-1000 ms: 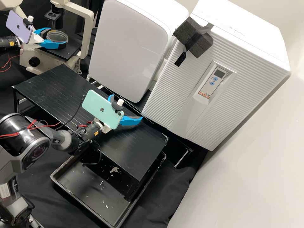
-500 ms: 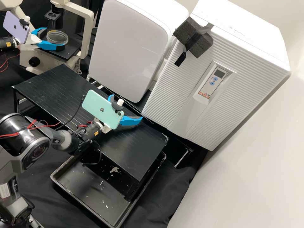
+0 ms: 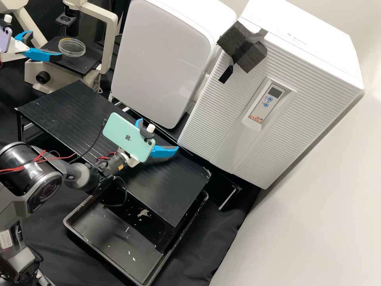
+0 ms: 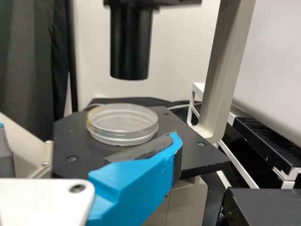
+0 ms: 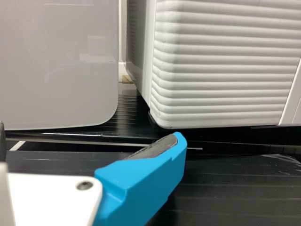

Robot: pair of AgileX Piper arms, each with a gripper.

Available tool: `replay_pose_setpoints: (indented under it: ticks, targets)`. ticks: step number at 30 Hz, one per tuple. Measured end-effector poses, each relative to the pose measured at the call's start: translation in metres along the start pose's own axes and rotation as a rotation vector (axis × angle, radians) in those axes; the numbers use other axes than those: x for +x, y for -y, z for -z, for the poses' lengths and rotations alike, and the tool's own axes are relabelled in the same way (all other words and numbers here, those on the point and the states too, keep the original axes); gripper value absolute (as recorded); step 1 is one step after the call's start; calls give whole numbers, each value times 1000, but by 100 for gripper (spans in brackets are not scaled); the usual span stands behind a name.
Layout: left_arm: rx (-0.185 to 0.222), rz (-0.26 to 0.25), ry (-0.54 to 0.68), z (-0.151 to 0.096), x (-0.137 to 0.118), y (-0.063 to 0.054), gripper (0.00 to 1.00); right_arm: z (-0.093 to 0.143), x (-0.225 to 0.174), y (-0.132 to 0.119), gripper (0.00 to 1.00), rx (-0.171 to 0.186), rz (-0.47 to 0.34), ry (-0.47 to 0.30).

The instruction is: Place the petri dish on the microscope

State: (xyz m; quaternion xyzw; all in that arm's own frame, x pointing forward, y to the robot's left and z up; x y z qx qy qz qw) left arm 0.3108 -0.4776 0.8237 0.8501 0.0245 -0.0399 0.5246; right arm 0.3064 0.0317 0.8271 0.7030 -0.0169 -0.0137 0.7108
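The clear petri dish (image 3: 72, 47) lies flat on the black stage of the microscope (image 3: 108, 47) at the upper left of the high view. My left gripper (image 3: 46, 44) stands open just left of the dish, apart from it. In the left wrist view, the dish (image 4: 123, 123) rests on the stage (image 4: 70, 141) beneath the black cylinder, beyond the spread fingers of the left gripper (image 4: 89, 136). Over the black rack, my right gripper (image 3: 158, 135) is open and holds nothing; in the right wrist view, the same right gripper (image 5: 89, 134) faces the white appliances.
The black rack (image 3: 71, 107) spans the middle, with a black tray (image 3: 115, 242) partly under it. Behind stand a white cabinet (image 3: 162, 59) and a ribbed white unit (image 3: 222, 115) with a control panel. The microscope's pale upright (image 4: 221, 70) rises beside the stage.
My left gripper was around the dish and has drawn back to the left, its fingers now clear of it. The dish has stayed on the stage, and the right arm has kept still.
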Motion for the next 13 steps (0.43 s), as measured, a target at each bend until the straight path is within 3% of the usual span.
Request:
replay_pose_setpoints:
  ticks: [7,13]
  targets:
    - [83,-112,12,-17,-39,2,100,0,0,0,100,0,0,0]
    - [79,-274,19,-25,-62,6,100,0,0,0,100,0,0,0]
